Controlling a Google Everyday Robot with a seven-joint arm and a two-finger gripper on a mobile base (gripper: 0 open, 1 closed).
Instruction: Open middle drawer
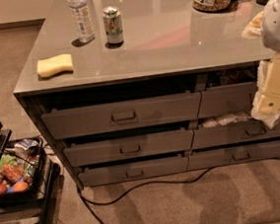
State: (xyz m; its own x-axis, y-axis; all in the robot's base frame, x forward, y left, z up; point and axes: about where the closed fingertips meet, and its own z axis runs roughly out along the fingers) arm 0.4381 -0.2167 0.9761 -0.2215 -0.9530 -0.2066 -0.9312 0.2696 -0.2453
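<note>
Well left of your cream gripper (272,98), whose grip you cannot tell, the wide dark-grey middle drawer (128,147) lies crosswise, handle facing you.

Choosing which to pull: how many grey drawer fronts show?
6. Left stack: tall top drawer, dark-grey middle drawer with loop handle, slim bottom drawer. Right stack, partly hidden behind the cream claw at right edge: upper drawer, centre drawer, lower drawer.

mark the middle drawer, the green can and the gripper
middle drawer (94,152): camera view, flat front, left of centre
green can (113,25): camera view, middle of its side
gripper (269,102): camera view, cream tip at the right edge, mid-height
</note>
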